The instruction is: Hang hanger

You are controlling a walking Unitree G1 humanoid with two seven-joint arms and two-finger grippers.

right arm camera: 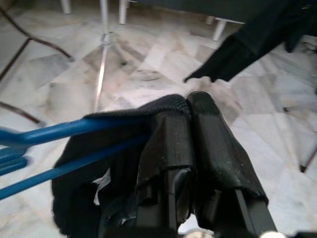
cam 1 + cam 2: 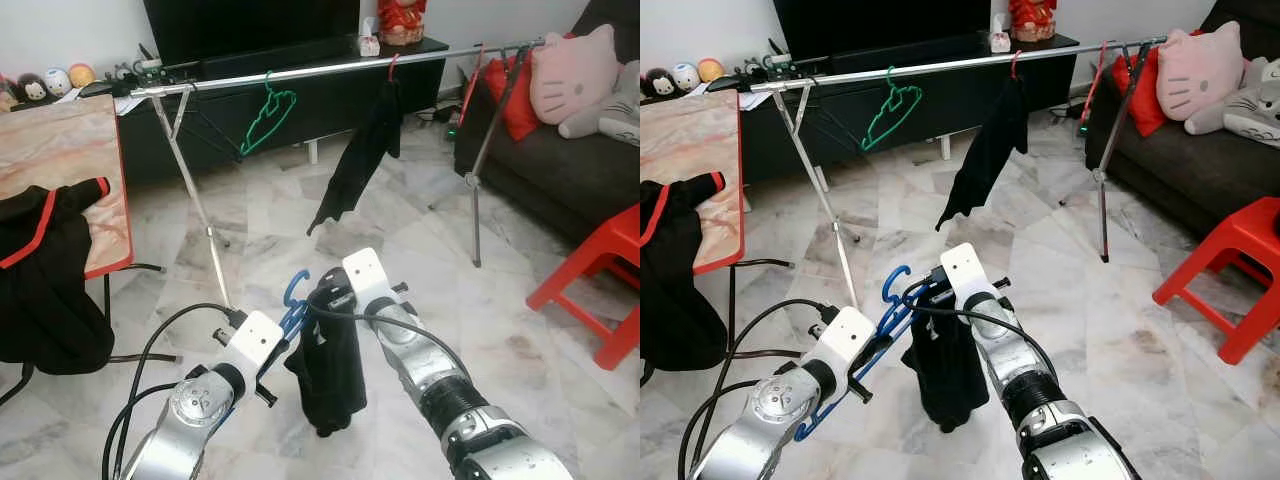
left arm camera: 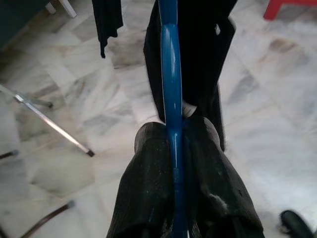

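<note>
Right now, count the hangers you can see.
3: a green hanger bare on the rail, a red hanger holding a black garment there, and a blue hanger held by the left gripper.

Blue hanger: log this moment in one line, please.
left end effector shut on blue hanger | right end effector shut on black garment | rail ahead, not reached

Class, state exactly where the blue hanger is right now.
In the eye views the blue hanger is low at centre, held by the left gripper, carrying a black garment above the marble floor.
</note>
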